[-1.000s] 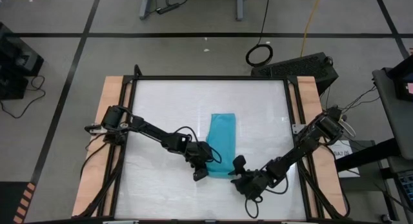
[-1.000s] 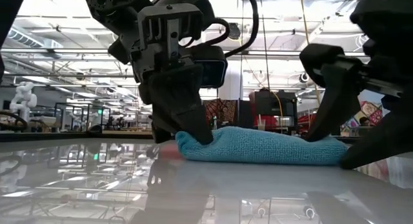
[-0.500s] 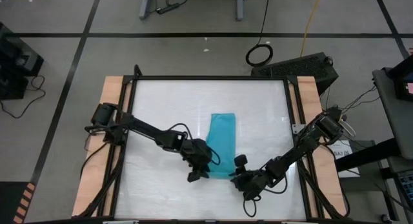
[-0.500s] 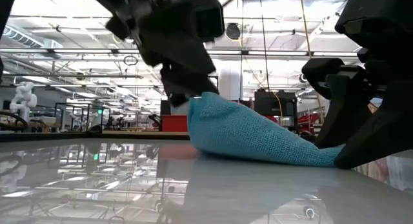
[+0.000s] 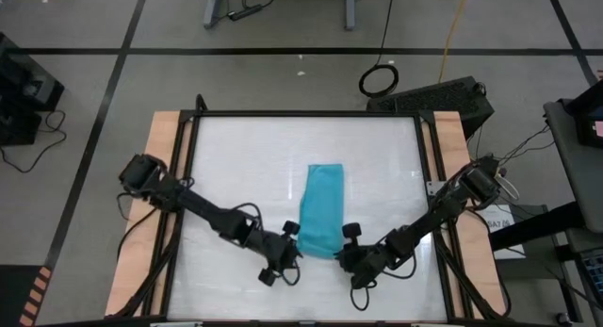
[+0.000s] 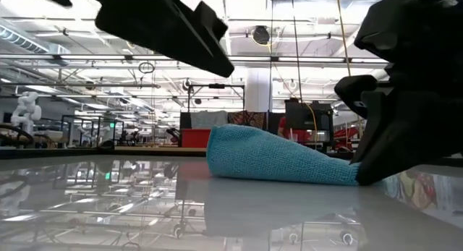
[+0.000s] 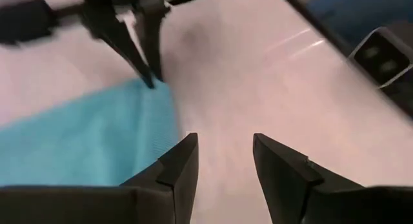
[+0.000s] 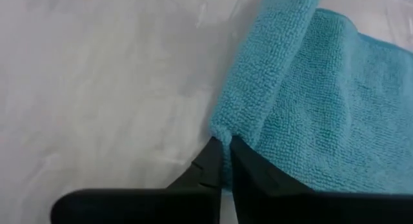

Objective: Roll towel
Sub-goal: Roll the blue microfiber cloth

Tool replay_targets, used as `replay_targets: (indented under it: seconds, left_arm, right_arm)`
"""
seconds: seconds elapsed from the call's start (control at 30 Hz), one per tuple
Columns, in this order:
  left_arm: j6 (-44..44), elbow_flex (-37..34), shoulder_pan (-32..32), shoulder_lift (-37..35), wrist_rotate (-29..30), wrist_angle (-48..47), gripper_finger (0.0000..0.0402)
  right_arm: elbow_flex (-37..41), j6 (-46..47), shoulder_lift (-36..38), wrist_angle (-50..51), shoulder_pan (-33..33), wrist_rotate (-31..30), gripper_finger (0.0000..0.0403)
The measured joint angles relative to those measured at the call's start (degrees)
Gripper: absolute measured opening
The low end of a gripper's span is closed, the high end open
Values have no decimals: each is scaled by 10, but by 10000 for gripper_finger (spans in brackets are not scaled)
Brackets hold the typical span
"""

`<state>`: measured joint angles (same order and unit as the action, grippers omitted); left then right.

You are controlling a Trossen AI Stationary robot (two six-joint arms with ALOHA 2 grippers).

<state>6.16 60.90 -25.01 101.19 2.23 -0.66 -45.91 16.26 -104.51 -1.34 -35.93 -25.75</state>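
In the middle of the white table (image 5: 236, 157), slightly toward its near edge, a turquoise-blue towel (image 5: 320, 209) is laid out as a folded strip running from the far side toward the near side. In the low view, the towel (image 6: 278, 157) is seen bunched higher at one end and flattened down to the tabletop at the other, where it is pinched.

The near right corner of the towel is gripped by the right gripper (image 5: 347, 254), whose two dark fingers (image 8: 216, 162) are closed tight, with a small fold of the cloth (image 8: 284, 95) caught between their tips. The corner is held right at the table surface.

Just beside the near left corner of the towel, the left gripper (image 5: 283, 258) is seen with its fingers (image 7: 177, 169) apart and nothing between them. It is lifted off the tabletop and is not touching the cloth; in its wrist view, the edge of the towel (image 7: 90, 143) is shown to one side of the open fingers, with the right gripper's closed tips (image 7: 150, 74) farther off at the towel's corner.

The table is bordered by wooden side rails (image 5: 160, 176) and a dark frame.
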Motion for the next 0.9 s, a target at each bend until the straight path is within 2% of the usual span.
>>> replay_targets:
  seconds: [0.13,0.27,0.53,0.73,0.9]
  left_arm:
    - [64,0,-19,3,66,3,155]
    - [97,-1,-22,28,76,13,161]
    - [136,0,-22,85,78,59,221]
    - [194,0,-24,99,159,77,223]
    - [256,0,-28,99,163,95,223]
  right_arm:
    - [0,12,0,-2,7,25,8]
    - [1,21,0,-4,8,30,8]
    - [1,43,0,-5,9,45,7]
    - [1,43,0,-6,9,49,7]
    - [1,46,0,-7,12,60,7]
